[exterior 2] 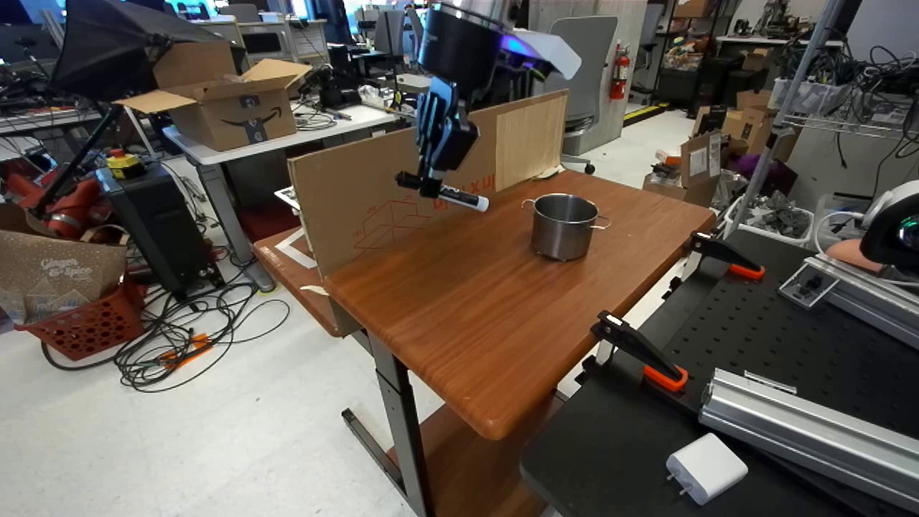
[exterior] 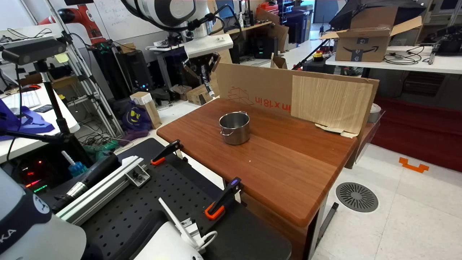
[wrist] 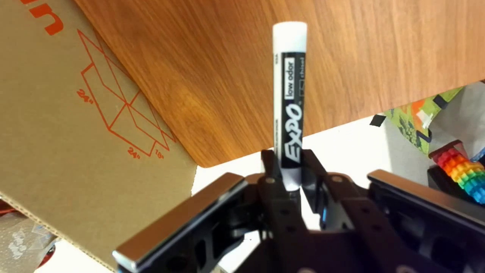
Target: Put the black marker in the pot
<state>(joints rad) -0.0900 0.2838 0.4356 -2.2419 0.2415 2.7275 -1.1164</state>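
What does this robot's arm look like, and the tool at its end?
The arm has rounded, mostly whitish segments, with black cables running along its outside. A flat white panel is fitted near the tool, which is mostly black and angular, with slim dark fingers. In an exterior view, the letters KA show on a dark band.

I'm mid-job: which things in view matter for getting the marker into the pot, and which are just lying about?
Part of the job:
gripper, closed on the black marker
pot, standing upright on the wooden table

Just lying about:
open cardboard box
white plug
red basket
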